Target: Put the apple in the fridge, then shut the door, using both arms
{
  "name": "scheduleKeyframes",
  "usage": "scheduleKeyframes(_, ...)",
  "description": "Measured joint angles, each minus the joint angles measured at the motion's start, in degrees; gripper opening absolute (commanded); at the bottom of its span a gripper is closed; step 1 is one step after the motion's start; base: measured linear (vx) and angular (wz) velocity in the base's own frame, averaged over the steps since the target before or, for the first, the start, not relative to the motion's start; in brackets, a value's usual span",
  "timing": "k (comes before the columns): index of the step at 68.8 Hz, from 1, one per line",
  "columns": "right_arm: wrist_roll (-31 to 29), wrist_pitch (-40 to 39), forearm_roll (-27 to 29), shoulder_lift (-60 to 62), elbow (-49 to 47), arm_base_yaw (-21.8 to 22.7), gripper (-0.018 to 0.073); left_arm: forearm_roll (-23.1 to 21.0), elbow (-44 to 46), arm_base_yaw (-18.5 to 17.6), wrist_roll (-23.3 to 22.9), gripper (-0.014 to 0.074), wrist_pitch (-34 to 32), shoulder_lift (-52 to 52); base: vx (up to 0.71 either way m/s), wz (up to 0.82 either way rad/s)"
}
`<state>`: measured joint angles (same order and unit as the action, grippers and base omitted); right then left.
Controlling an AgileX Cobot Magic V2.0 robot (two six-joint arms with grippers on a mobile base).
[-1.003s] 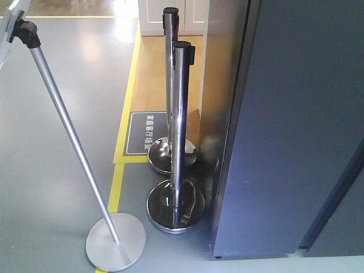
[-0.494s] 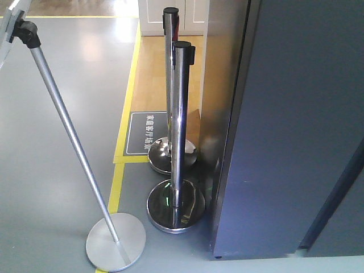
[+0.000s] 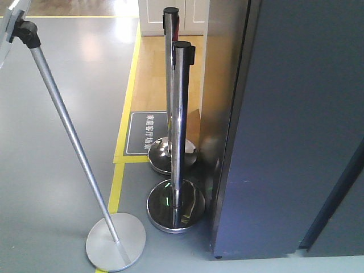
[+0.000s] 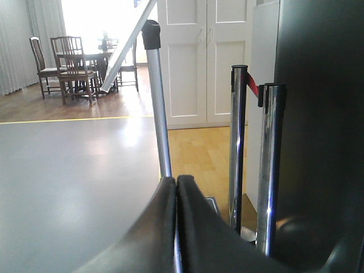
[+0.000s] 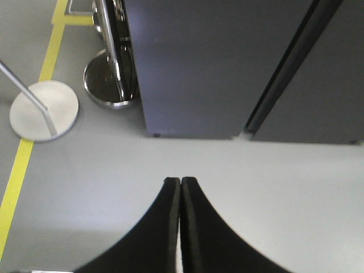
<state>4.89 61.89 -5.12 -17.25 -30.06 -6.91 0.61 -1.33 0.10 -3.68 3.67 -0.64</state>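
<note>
While both tools [image 4: 176,185] [image 5: 180,183] sit clenched, empty, dark panel [image 3: 296,125] hides fridge interior.

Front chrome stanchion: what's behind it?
Behind the front chrome stanchion stands a second chrome stanchion, their round bases nearly touching. Past them are a grey floor sign, wood flooring and white doors. The dark panel hides whatever lies to the right.

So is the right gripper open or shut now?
Shut. In the right wrist view, the right gripper shows both black fingers pressed together, holding nothing.
</note>
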Motion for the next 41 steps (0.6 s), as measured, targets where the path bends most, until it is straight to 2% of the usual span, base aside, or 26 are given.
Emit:
scheduleKeyframes(24,-0.05,-20.81,-0.98,5.53,1.89,0.17,-0.0003,0.00,0.00,0.00,0.00,-0.0006,0.00,0.00,0.00,0.00)
scheduleKeyframes(34,-0.05,-30.85,-1.03,9.07,10.68,1.96,-0.0003,0.00,0.00,0.00,0.00,-0.0006,0.00,0.00,0.00,0.00)
scheduleKeyframes(41,-0.05,-40.77,-1.03,12.40,17.92,2.93,-0.0003,0.00,0.00,0.00,0.00,-0.0006,0.00,0.00,0.00,0.00)
